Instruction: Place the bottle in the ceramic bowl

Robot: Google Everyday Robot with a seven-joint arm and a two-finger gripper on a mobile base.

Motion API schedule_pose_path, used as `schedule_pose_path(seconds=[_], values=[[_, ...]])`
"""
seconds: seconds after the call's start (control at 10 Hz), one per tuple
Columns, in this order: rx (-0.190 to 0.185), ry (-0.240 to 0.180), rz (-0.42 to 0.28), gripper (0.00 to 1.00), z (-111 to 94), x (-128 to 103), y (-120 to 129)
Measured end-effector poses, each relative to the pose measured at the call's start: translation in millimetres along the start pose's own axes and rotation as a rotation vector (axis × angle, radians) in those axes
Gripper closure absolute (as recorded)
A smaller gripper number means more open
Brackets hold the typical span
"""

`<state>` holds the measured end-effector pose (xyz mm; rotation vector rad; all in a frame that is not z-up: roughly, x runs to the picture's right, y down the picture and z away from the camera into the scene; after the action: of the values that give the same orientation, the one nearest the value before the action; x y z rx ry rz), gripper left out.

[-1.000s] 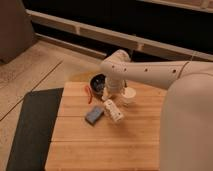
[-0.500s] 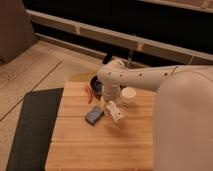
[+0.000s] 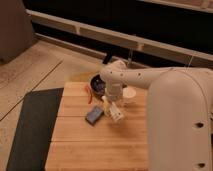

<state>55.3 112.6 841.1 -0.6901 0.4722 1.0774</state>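
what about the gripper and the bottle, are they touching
Cannot tell. In the camera view the gripper sits right over the far end of the bottle. The two overlap there, so neither contact nor a gap shows plainly.

A slatted wooden table carried five small things around the robot's gripper, which hung low over its far half. The bottle sat right at the gripper's tip, with a blue-grey block just left of it. The ceramic bowl stood beyond the gripper at the far edge, a white cup to its right and a thin red object to its left.
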Motion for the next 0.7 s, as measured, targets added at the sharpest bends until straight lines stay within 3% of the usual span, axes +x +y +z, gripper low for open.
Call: schedule_pose_path(seconds=[0.4, 0.7], values=[[-0.086, 0.044, 0.044, 0.35, 35, 3, 3], [-0.109, 0.078, 0.065, 0.35, 48, 9, -4]])
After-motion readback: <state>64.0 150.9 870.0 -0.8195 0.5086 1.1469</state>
